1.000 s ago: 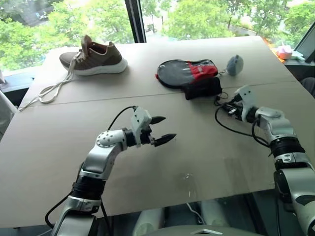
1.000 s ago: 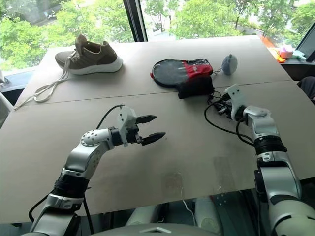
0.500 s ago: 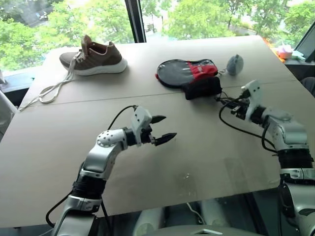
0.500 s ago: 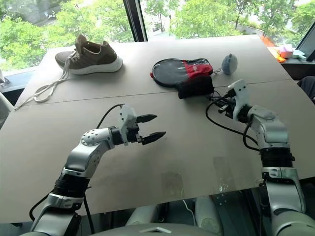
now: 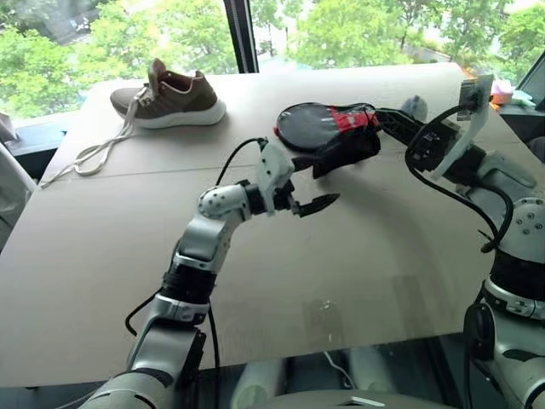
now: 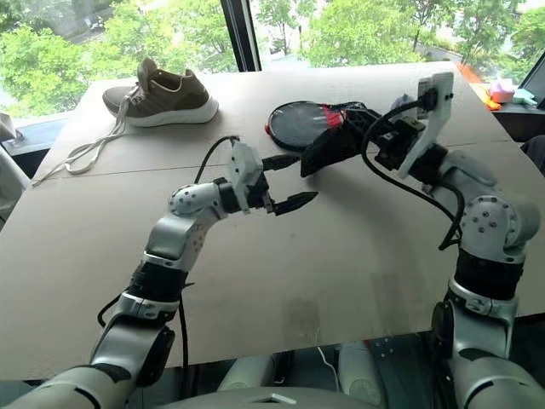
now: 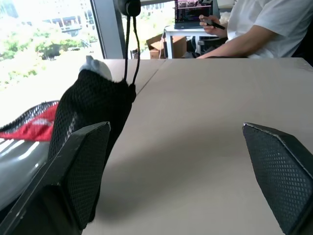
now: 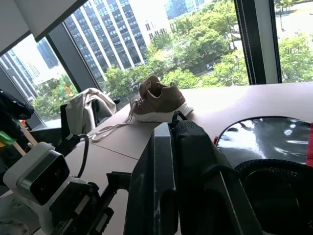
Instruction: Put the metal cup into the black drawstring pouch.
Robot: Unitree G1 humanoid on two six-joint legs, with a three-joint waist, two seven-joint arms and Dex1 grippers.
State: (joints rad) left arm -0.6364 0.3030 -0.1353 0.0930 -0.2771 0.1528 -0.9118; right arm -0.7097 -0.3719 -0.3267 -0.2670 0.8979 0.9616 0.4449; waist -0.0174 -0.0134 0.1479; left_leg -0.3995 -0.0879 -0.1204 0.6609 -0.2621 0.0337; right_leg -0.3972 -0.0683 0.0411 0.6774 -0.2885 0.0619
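The black drawstring pouch [image 6: 326, 150] hangs by its thin cord [image 7: 129, 44], lifted with its lower end near the table. My right gripper [image 6: 356, 117] is raised above it and shut on the cord at the pouch's mouth. My left gripper [image 6: 306, 177] is open and level, just left of the hanging pouch; the pouch [image 7: 90, 115] hangs beside one of its fingers [image 7: 73, 171], with the gap between the fingers bare. The metal cup is out of view.
A black-grey-red racket-shaped case [image 5: 313, 124] lies behind the pouch, with a grey fuzzy ball [image 5: 415, 104] to its right. A brown shoe [image 5: 173, 95] with long laces sits at the far left of the table [image 5: 102, 273]. A seated person [image 7: 259, 24] is beyond the table.
My right arm rose and swung left, lifting the pouch off the table by its cord. My left gripper rose and moved right, up to the pouch, staying open.
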